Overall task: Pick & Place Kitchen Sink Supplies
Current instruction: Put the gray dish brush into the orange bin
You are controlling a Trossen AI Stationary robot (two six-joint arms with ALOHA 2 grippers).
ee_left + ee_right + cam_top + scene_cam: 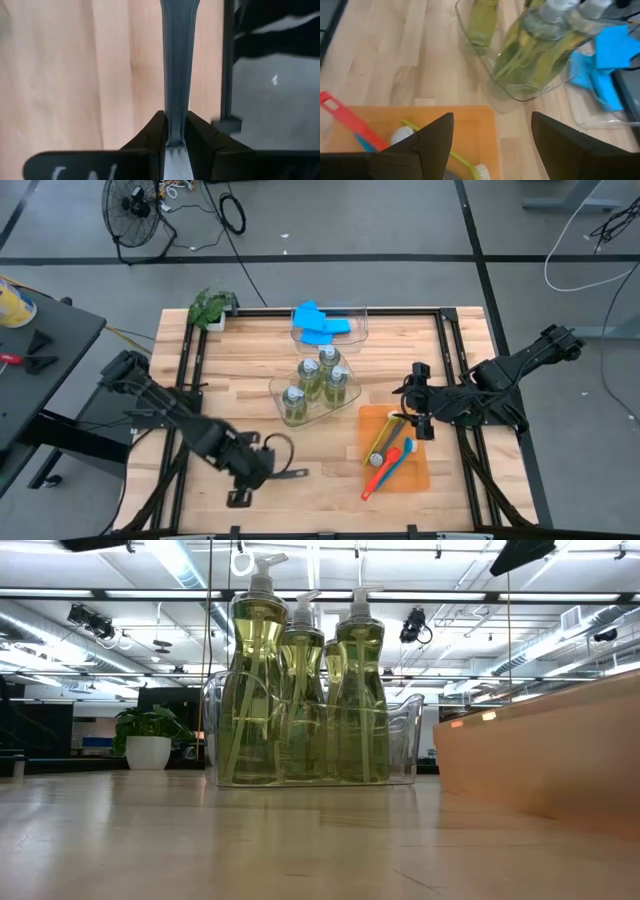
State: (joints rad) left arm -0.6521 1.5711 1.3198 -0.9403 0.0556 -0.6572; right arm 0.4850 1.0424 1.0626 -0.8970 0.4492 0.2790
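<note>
the high view and the left wrist view show the left hand (176,134) pinching the dark grey brush (178,65); right hand (492,145) spread.

The high view looks straight down on the whole table (250,370). The low view sits at tabletop height, close to the pump bottles (300,690), facing the room beyond. The left wrist view looks tightly along a dark grey brush handle (178,60). The right wrist view looks down on the orange tray (445,122), sharing the bottles with the other two.
</note>
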